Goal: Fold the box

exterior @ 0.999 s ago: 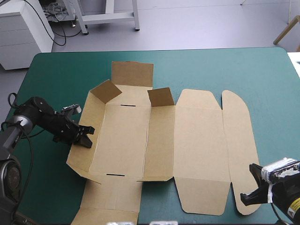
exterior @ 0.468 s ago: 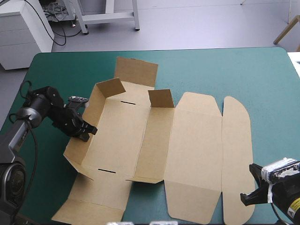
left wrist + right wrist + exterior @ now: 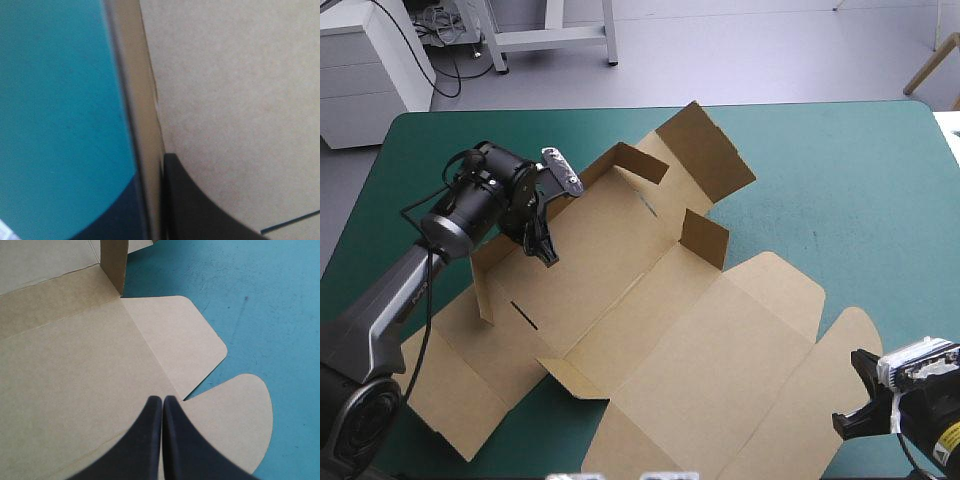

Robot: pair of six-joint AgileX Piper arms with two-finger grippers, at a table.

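Well over toward the left edge of the table (image 3: pixel 840 180), the left gripper (image 3: pixel 542 248) is clamped on the box (image 3: pixel 650 330). In the left wrist view the raised side wall (image 3: pixel 145 100) runs edge-on between its jaws. One black finger (image 3: pixel 200 210) presses against the board's inner face, and the other is a dark shape on the outer side, over the teal-green cover.

The box is a brown cut sheet lying slantwise across the middle of the table, running from the near left corner up toward the far edge. At its near left end, an end flap (image 3: pixel 450 390) slants, raised off the cover. The gripped wall stands up along the sheet's left side. Farther along, two small flaps stand upright: one (image 3: pixel 638 162) at the far end of that wall, the other (image 3: pixel 705 238) across the floor panel from it. Beyond them a broad end flap (image 3: pixel 710 150) reaches toward the far edge.

To the right, the wide lid panel (image 3: pixel 720 370) lies flat, and its rounded tuck flap (image 3: pixel 840 335) points toward the near right corner.

Beside that flap, at the near right corner, is the right gripper (image 3: pixel 162 399). Its jaws are together in one pointed arch and hold nothing. Their tips sit over the lid's outer margin, just beside the notch between two rounded flaps. Whether they touch the board I cannot tell.
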